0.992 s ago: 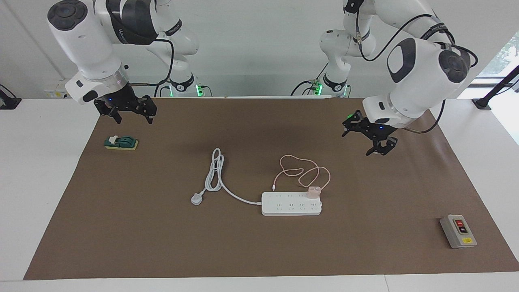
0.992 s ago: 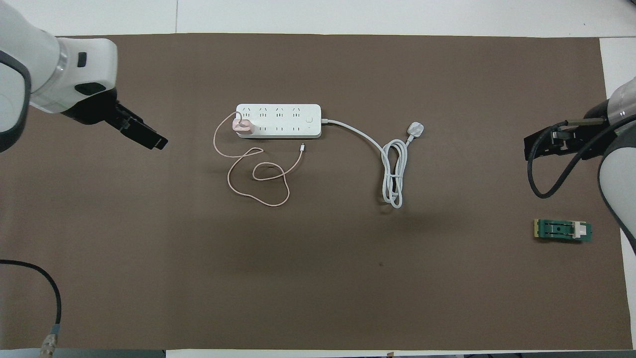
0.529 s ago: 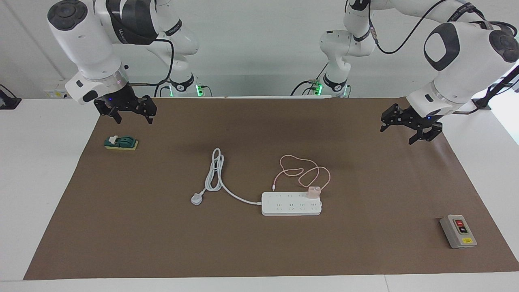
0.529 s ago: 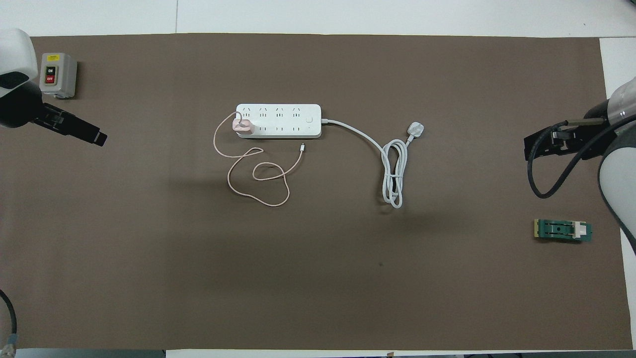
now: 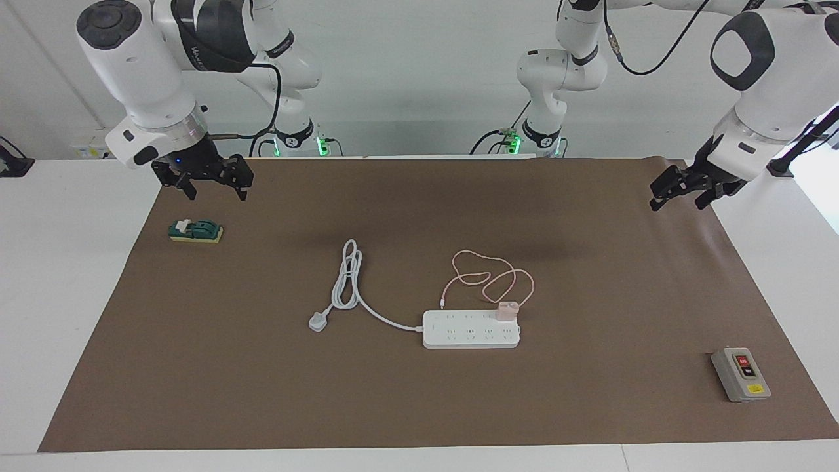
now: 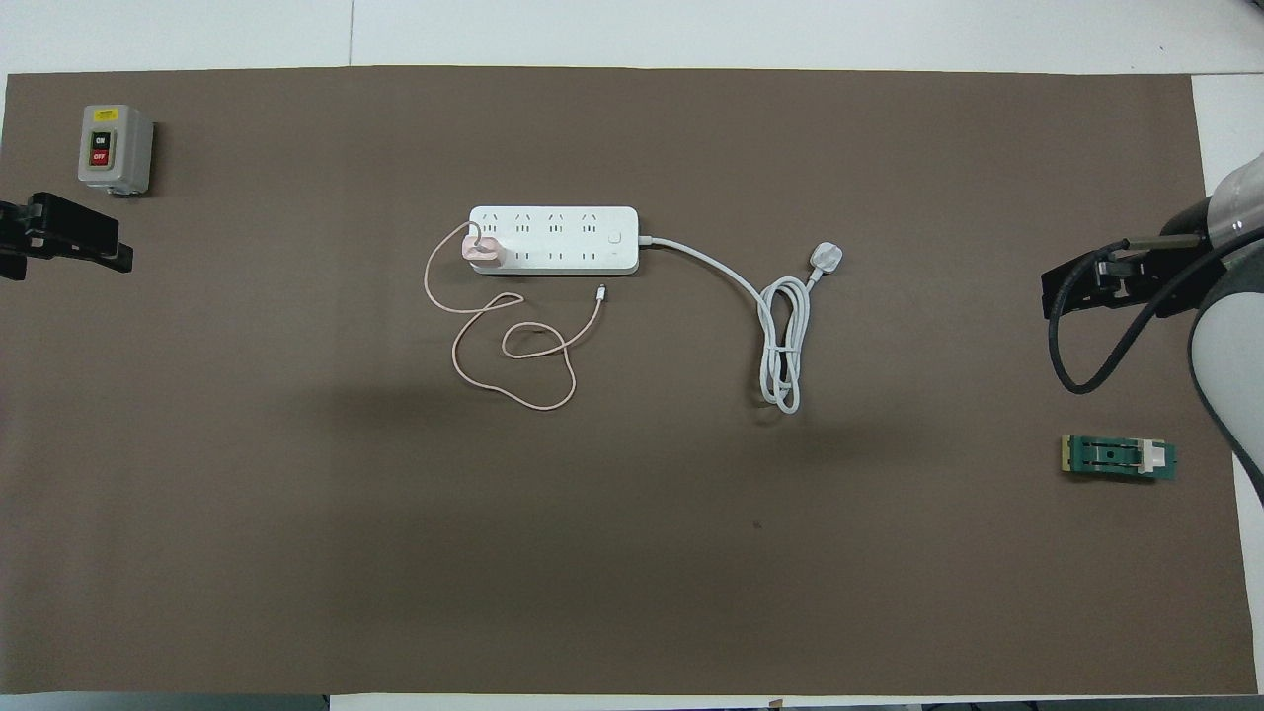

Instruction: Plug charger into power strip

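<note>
The white power strip (image 5: 470,329) (image 6: 553,239) lies flat at the middle of the brown mat. The pink charger (image 5: 507,310) (image 6: 484,252) stands on the strip, at its end toward the left arm, in the row of outlets nearer to the robots. Its thin pink cable (image 5: 488,278) (image 6: 513,351) loops on the mat beside the strip, nearer to the robots. My left gripper (image 5: 676,205) (image 6: 109,252) hangs open and holds nothing over the mat's edge at the left arm's end. Open too and holding nothing, my right gripper (image 5: 217,195) (image 6: 1052,296) waits over the right arm's end.
The strip's thick white cord (image 5: 347,282) (image 6: 783,346) coils toward the right arm's end and stops at a white plug (image 5: 318,322) (image 6: 826,258). A grey button box (image 5: 741,373) (image 6: 114,148) sits at the left arm's end. Below the right gripper lies a green and yellow part (image 5: 195,231) (image 6: 1119,458).
The left arm has pulled away from the charger toward its own end of the table and risen, uncovering the grey box in the overhead view. The right arm has not moved.
</note>
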Available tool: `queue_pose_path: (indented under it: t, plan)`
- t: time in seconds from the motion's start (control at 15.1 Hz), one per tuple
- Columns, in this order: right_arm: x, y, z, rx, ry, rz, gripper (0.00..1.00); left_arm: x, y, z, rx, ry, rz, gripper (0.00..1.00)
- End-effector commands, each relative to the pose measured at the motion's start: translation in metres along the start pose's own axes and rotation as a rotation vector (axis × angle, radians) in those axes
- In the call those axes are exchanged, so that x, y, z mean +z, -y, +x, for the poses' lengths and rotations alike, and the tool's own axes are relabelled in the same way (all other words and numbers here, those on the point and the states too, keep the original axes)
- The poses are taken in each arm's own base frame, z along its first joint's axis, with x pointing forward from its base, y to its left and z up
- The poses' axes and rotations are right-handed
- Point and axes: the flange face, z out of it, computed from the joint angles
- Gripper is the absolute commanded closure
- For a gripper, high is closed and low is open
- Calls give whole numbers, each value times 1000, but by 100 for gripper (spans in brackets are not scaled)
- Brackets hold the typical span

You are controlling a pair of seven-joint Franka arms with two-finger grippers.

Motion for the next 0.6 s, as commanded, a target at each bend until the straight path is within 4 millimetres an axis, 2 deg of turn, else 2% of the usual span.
queue_pose_path:
  t: [0.0, 0.26, 0.33, 0.4, 0.46, 0.53]
  plan:
    - [-1, -1, -8, 14, 1, 16, 0, 0, 6, -23, -29, 42, 4, 0]
    - [-1, -2, -8, 15, 1, 17, 0, -8, 7, -36, -86, 66, 0, 0]
    - [-1, -2, -8, 15, 1, 17, 0, -17, 13, -48, -99, 65, -5, 0]
    - [-1, -2, -8, 15, 1, 17, 0, -20, 29, -63, -118, 61, -17, 0]
    - [-1, -2, -8, 15, 1, 17, 0, -23, 36, -82, -124, 57, -28, 0]
    - [-1, -2, -8, 15, 3, 17, 0, -20, 37, -87, -126, 66, -31, 0]
